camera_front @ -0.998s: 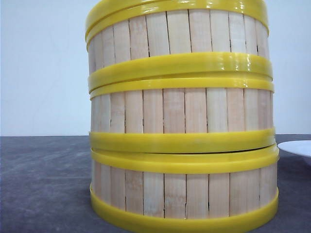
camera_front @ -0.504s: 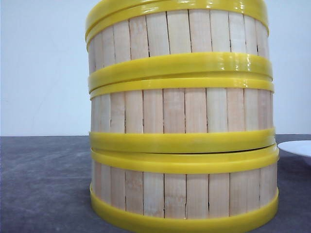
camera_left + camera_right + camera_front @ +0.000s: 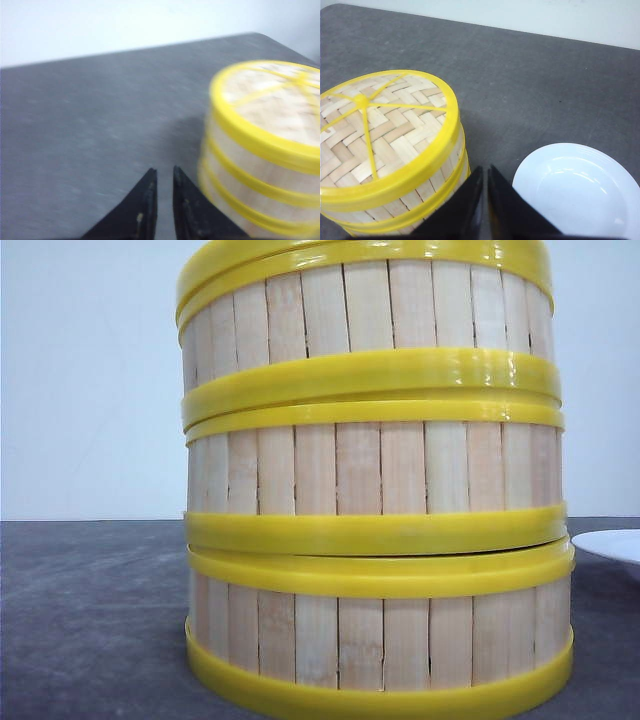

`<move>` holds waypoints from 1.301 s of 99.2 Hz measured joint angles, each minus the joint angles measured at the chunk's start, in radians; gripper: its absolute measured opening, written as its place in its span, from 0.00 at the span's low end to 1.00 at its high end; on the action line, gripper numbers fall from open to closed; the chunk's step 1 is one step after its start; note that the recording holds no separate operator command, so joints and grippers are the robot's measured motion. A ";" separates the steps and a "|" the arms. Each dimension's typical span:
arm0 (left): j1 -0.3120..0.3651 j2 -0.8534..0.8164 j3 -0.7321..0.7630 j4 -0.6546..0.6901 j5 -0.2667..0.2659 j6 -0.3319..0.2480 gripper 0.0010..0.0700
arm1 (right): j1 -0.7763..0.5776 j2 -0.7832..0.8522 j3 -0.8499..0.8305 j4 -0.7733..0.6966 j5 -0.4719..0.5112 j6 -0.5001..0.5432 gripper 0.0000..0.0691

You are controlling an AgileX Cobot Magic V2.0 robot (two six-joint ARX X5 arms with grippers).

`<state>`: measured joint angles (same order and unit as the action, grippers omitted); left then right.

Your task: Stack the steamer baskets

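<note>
Left gripper [image 3: 161, 200] and right gripper [image 3: 485, 200] both nearly closed, holding nothing, beside the three steamer baskets [image 3: 375, 480] stacked on the dark table [image 3: 90, 620]. Stack looks finished; retreat without nudging it or the white plate [image 3: 575, 192].

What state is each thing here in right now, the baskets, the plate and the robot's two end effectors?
Steamer baskets: three stacked in one upright column on the table, woven lid on top.
White plate: empty, flat on the table beside the stack, apart from it.
Left end effector: nearly closed, holding nothing, beside the stack.
Right end effector: nearly closed, holding nothing, between stack and plate.
</note>
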<state>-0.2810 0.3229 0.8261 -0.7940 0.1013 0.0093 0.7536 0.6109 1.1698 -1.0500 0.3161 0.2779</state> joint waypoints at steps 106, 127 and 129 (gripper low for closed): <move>0.241 -0.318 -0.755 0.501 -0.059 0.001 0.03 | 0.000 0.000 0.000 0.000 0.000 0.000 0.02; 0.241 -0.318 -0.755 0.501 -0.059 0.001 0.03 | 0.000 0.000 0.000 0.000 0.000 0.000 0.02; 0.241 -0.318 -0.755 0.501 -0.059 0.001 0.03 | 0.000 0.000 0.000 0.000 0.000 0.000 0.02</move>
<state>-0.0395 0.0051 0.0715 -0.2928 0.0422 0.0105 0.7536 0.6113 1.1698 -1.0500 0.3161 0.2779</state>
